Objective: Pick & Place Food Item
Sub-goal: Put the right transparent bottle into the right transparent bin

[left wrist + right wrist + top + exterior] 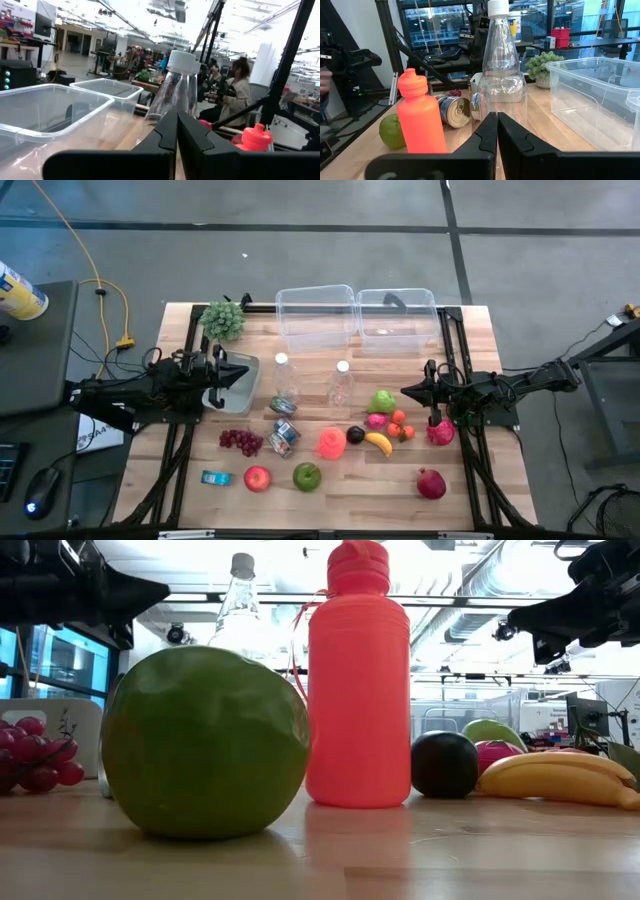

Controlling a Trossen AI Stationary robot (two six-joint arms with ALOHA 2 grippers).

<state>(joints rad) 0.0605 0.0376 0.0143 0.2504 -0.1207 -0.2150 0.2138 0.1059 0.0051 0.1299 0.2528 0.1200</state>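
While both end effectors [243, 371] [404, 391] sit closed, empty | wooden table [350, 490] cluttered | person [235, 95] seated beyond

- Two clear plastic bins [316, 316] sit side by side at the table's far edge.
- Two clear plastic bottles [285, 381] stand just nearer.
- A green apple [307, 475] lies near the front edge, right of a red apple [257, 478].

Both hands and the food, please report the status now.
Left hand shut, empty, by the grey tray. Right hand shut, empty, near the green pear. Fruit untouched on the table. Two clear bottles stand between the hands.
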